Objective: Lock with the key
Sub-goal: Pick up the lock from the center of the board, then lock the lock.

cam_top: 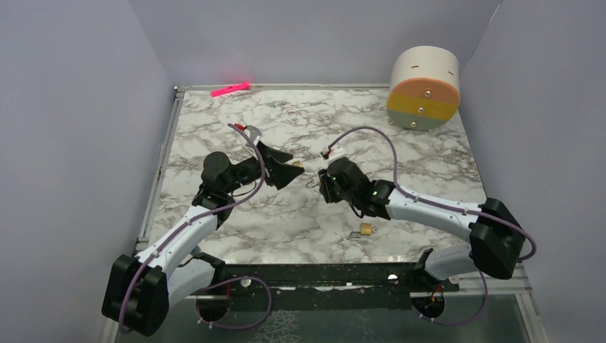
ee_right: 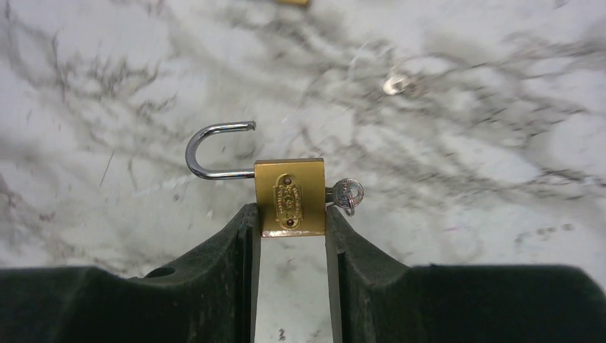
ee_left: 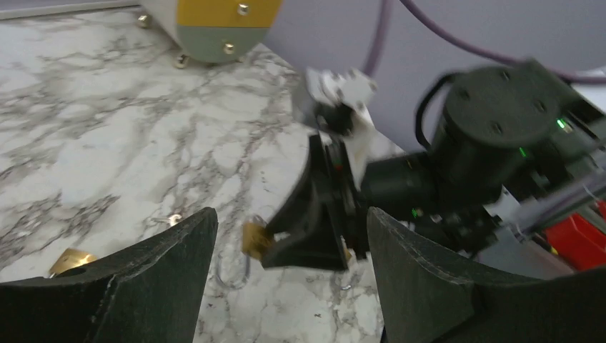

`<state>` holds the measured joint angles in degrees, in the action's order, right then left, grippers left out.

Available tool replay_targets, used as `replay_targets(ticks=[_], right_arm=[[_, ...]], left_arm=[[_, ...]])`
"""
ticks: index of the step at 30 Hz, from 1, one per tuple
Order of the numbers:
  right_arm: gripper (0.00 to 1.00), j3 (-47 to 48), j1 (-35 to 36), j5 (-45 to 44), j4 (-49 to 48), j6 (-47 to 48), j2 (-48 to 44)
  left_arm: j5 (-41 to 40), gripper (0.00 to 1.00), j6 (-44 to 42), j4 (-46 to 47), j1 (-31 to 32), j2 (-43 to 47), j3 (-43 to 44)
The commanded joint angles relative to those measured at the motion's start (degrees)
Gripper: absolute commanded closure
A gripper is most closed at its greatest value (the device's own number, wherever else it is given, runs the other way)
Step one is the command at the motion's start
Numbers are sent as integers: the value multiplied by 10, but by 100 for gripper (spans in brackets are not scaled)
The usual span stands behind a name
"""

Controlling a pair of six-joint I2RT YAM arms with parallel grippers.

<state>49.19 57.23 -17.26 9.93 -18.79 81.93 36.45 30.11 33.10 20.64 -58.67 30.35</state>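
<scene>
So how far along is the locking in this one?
Done: right gripper clamps the brass padlock, with the key sticking out of its base. In hand: left gripper, open, faces them, holding nothing. Left: the shackle stands open, so it must be pressed home and the key turned.

Each arm combines white link shells with matte black joint housings: left arm [cam_top: 179, 234] at lower left, right arm [cam_top: 429, 206] at lower right. A purple cable [cam_top: 391, 146] runs along each arm. Green LEDs [cam_top: 374, 193] glow on the right wrist housing. The fingers [ee_right: 211, 286] are black, textured and wedge-shaped
</scene>
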Motion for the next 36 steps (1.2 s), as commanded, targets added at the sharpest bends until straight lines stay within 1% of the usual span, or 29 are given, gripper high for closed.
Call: replay_targets(ticks=[1,3,4,6,8,11,16,19,22,25,28,30,33,36], right_arm=[[83,30,-61,26,-45,41,-58],[83,40,-70,28,-49,52,-68],[83,48,-75,30,-48,55,-69],[83,62,-89,44,-47,58,-70],[83,76,-104,66,-51,62,-71],[83,99,-116,101,-52,68,-72],[83,106,-118,135,-59,55,-75],[83,92,-118,140,-69,42,-83],[83,92,-119,157,-66,43,-81],[83,118,-119,176,-42,54,-72],[83,125,-119,195,-27,68,-66],[83,123,-120,199,-24,81,-66],[83,122,-123,225,-23,93,-72],[83,135,-127,276,-12,93,-73]], left_arm=[[119,27,-15,52,24,2,31],[144,37,-14,52,26,-3,42],[162,39,-11,51,27,-10,50],[181,39,-9,51,31,-24,61],[180,36,-13,51,31,-34,66],[153,25,-45,19,31,-34,77],[72,11,-124,-58,31,6,95],[15,7,-163,-83,31,18,110],[20,6,-175,-96,31,4,149],[23,6,-185,-110,31,1,157],[30,6,-242,-184,31,-8,184],[51,7,-275,-226,31,-16,193],[75,9,-330,-239,33,-8,169],[60,15,-398,-246,40,32,134]])
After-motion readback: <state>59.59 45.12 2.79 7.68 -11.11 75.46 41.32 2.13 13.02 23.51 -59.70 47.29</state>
